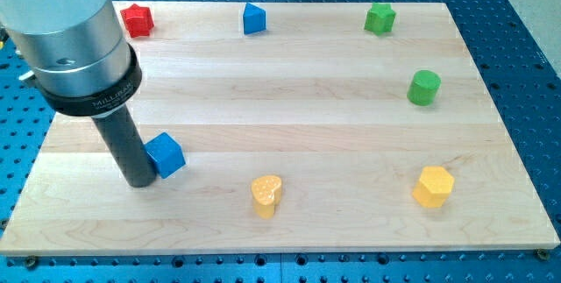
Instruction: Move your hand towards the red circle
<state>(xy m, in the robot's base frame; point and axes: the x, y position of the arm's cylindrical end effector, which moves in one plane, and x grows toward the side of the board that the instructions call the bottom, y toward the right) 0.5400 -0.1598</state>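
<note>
No red circle shows in the camera view; the arm's wide grey body (74,38) covers the board's upper left part. The only red block in sight is a red star (137,20) at the view's top left, beside the arm. My tip (140,181) rests on the wooden board (307,108) at the lower left. A blue cube (165,154) lies right against the rod's right side, just above the tip.
A blue house-shaped block (253,18) and a green star (379,18) lie along the top edge. A green cylinder (423,87) lies at the right. A yellow heart (266,194) and a yellow hexagon (433,186) lie near the bottom edge.
</note>
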